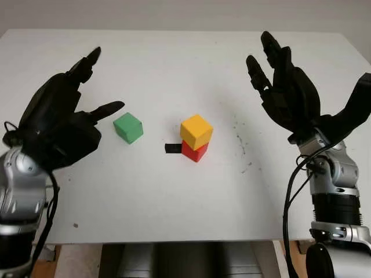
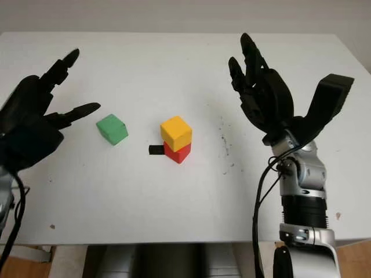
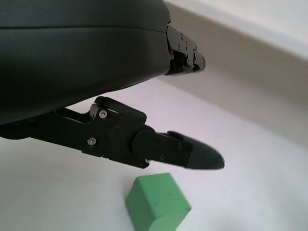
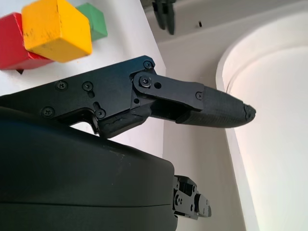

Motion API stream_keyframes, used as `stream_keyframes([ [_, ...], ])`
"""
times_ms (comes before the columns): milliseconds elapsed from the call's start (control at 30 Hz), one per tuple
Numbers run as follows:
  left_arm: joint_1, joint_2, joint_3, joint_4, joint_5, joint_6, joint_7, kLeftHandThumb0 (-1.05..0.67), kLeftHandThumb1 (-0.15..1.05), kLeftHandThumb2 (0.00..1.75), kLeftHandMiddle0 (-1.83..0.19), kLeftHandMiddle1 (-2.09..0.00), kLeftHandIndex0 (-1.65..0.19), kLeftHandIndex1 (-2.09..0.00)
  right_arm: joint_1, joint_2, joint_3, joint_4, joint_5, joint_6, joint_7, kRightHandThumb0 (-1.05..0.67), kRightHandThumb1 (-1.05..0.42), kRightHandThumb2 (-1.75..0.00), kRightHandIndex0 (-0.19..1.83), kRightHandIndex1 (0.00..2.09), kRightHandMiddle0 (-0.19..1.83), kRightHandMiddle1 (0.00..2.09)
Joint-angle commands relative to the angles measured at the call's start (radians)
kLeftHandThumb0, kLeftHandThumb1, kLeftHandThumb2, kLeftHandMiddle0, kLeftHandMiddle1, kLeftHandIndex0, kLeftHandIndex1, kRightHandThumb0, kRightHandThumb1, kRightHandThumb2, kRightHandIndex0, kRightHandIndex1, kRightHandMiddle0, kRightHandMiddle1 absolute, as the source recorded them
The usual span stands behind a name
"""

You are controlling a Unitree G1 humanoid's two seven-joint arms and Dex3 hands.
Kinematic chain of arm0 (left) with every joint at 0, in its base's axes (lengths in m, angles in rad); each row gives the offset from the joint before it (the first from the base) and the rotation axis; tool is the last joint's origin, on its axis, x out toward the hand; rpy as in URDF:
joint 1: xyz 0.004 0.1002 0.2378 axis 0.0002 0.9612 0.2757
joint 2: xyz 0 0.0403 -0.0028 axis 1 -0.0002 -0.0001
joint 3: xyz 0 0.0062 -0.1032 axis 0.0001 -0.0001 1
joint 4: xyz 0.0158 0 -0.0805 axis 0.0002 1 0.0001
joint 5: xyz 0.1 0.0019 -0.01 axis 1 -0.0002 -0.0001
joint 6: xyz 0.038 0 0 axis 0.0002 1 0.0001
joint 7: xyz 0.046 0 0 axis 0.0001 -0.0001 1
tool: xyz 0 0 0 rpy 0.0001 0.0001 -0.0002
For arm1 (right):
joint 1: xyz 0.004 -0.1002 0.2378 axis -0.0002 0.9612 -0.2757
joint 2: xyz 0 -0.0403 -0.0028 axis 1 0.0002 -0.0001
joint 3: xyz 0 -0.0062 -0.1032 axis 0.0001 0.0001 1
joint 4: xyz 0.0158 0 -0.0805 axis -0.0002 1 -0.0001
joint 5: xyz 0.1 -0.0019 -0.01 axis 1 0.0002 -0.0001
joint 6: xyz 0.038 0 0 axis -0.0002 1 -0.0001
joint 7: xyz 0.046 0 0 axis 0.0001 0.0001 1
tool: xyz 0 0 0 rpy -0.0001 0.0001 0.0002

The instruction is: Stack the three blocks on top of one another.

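Risk: yellow block (image 1: 196, 131) is sitting skewed on the red block (image 1: 195, 152) at frame centre, so adding the green block (image 1: 128, 127), centre-left, could be tipping the stack. Cubes are looking matte, slightly scuffed. Left hand (image 1: 55, 119) is hovering open and empty at left; right hand (image 1: 285, 87) open and empty, upper right.

Looks like lab or test room: bare white table (image 1: 174, 191) (scuffed, marked), plain pale wall (image 1: 174, 14), toy blocks (image 1: 196, 138).
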State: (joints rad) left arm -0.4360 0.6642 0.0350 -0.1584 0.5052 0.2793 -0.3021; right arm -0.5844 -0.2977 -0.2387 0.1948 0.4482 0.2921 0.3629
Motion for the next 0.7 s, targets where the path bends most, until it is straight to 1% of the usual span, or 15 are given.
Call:
stream_keyframes([
  [0,-0.057,0.042,-0.060,0.026,0.054,0.003,-0.038,-0.79,1.05,0.14,-0.09,-0.06,-0.19,-0.10,0.001,0.003,-0.009,-0.008,-0.004,0.006,-0.014,-0.76,-1.05,-0.69,-0.18,0.02,-0.16,0.01],
  [100,-0.100,0.054,-0.126,0.017,0.141,0.065,-0.107,-0.84,1.05,0.19,-0.05,-0.04,-0.22,-0.11,0.008,0.003,-0.004,-0.025,-0.014,0.013,-0.031,-0.75,-1.05,-0.67,-0.18,0.02,-0.16,0.01],
  [233,-0.127,0.044,-0.187,-0.003,0.230,0.128,-0.164,-0.89,1.05,0.22,-0.01,-0.04,-0.28,-0.13,0.018,0.003,0.005,-0.049,-0.024,0.021,-0.044,-0.75,-1.05,-0.65,-0.18,0.02,-0.16,0.01],
  [267,-0.130,0.040,-0.204,-0.007,0.259,0.139,-0.170,-0.92,1.05,0.25,-0.02,-0.05,-0.29,-0.14,0.021,0.005,0.006,-0.055,-0.027,0.020,-0.047,-0.75,-1.05,-0.65,-0.18,0.02,-0.16,0.01],
  [367,-0.131,0.033,-0.246,-0.019,0.337,0.158,-0.184,-0.94,1.05,0.31,-0.05,-0.06,-0.31,-0.14,0.029,0.006,0.007,-0.070,-0.030,0.022,-0.051,-0.74,-1.05,-0.65,-0.19,0.02,-0.17,0.01],
  [467,-0.126,0.017,-0.276,-0.020,0.400,0.175,-0.191,-0.94,1.05,0.34,-0.04,-0.05,-0.29,-0.13,0.034,0.009,0.005,-0.078,-0.028,0.029,-0.058,-0.73,-1.05,-0.65,-0.19,0.03,-0.16,0.01],
  [667,-0.093,-0.011,-0.300,0.002,0.478,0.176,-0.170,-0.94,1.05,0.40,-0.02,-0.05,-0.26,-0.11,0.039,0.017,0.003,-0.097,-0.029,0.052,-0.082,-0.71,-1.05,-0.64,-0.19,0.03,-0.15,0.03],
])
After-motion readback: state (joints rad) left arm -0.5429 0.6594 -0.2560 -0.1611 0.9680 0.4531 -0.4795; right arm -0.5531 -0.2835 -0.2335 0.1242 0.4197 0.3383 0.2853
